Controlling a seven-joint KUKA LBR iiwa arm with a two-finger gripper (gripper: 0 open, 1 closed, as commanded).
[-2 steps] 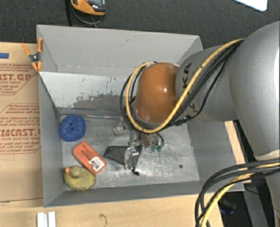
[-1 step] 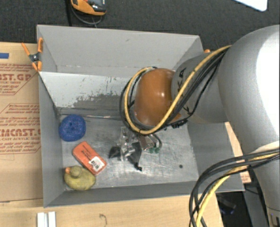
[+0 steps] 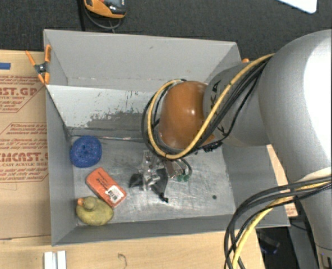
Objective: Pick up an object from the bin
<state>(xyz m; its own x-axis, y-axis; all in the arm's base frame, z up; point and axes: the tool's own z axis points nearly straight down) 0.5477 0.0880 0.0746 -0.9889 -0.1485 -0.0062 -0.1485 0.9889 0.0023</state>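
The bin (image 3: 138,66) holds three loose things, all on its left side, and none of them is lifted yet. Nearest the camera, in the near left corner, a yellow duck (image 3: 94,212) sits on the floor. Just beyond it, touching it or nearly so, lies an orange pack (image 3: 105,186) with a white label, flat and turned at an angle. To the pack's right, near but apart from it, the gripper (image 3: 155,182) is low over the bare, scratched middle of the floor, hanging below the arm's orange cover (image 3: 180,114). Nothing recognisable shows in its grasp, and I cannot tell whether it is open or closed, since its tip reads as a dark tangle against the metal. Farther back, by the left wall, a blue ball (image 3: 86,152) rests well clear of the gripper. Judging from this, the pick is at an early stage: the arm is down in the bin but no thing is gripped. Closing on one of the three, most likely the pack as the closest, and raising it out are both left to do.
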